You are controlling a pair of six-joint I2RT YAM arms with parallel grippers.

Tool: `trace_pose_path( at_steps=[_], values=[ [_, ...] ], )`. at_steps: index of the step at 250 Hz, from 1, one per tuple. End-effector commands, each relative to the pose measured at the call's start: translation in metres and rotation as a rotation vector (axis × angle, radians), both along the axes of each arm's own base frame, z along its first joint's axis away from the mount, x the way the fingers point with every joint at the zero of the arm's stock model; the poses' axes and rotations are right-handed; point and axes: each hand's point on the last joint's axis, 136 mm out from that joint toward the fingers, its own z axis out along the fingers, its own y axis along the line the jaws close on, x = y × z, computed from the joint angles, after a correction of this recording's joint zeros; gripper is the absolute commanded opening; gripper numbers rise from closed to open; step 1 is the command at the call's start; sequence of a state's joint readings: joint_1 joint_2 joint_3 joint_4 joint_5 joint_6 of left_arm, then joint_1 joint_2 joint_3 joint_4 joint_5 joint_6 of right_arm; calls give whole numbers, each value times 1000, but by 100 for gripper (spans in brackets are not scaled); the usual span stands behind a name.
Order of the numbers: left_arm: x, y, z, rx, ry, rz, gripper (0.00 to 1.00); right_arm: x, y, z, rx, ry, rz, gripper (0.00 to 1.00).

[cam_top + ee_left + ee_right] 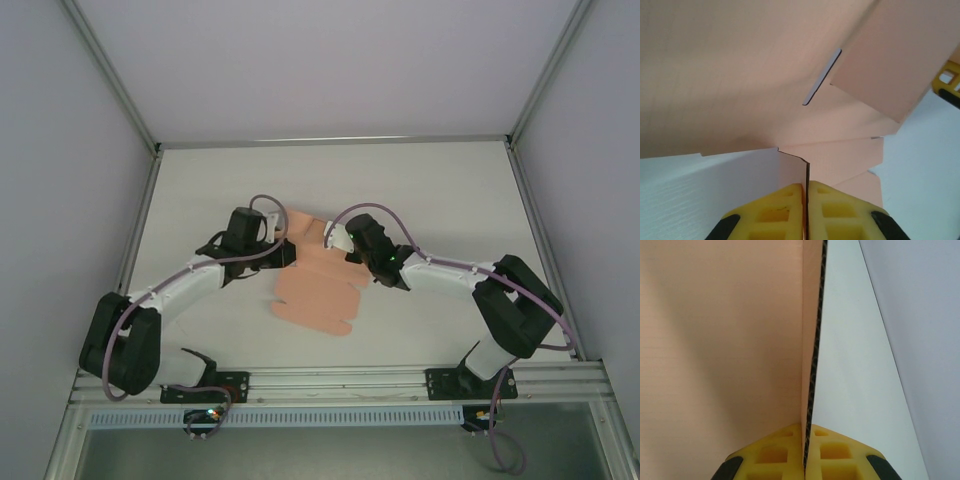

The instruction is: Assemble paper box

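Observation:
The paper box (pixel 318 290) is a salmon-pink die-cut sheet, partly folded, lying mid-table between the two arms. My left gripper (pixel 284 251) is at its far-left edge and my right gripper (pixel 343 243) at its far-right part. In the left wrist view the yellow jaws (pixel 806 186) are shut on a thin upright flap of the paper box (pixel 740 75), which has a narrow slot (pixel 822 76) in it. In the right wrist view the yellow jaws (pixel 806 428) are shut on the edge of a card panel (pixel 715 340) standing on end.
The white table (pixel 200 190) is closed in by pale walls on the left, right and back. An aluminium rail (pixel 340 385) with both arm bases runs along the near edge. A yellow finger of the right gripper (pixel 949 82) shows at the left wrist view's right edge.

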State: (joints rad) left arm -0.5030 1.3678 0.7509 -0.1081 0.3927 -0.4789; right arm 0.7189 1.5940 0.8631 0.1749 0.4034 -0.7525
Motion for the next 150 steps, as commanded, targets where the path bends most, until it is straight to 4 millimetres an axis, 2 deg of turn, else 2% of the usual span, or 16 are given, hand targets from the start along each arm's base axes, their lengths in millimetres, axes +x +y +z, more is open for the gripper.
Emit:
trace_pose_path(
  at_steps=[1, 53, 103, 150],
  values=[
    [18, -9, 5, 3, -57, 5, 8, -13, 29, 8, 24, -15, 73, 0],
    [24, -25, -13, -27, -34, -17, 11, -18, 38, -3, 7, -19, 71, 0],
    [16, -46, -13, -87, -40, -95, 32, -17, 40, -3, 23, -19, 50, 0],
    [6, -58, -21, -93, -8, -133, 35, -15, 34, -5, -2, -22, 18, 0]
  ],
)
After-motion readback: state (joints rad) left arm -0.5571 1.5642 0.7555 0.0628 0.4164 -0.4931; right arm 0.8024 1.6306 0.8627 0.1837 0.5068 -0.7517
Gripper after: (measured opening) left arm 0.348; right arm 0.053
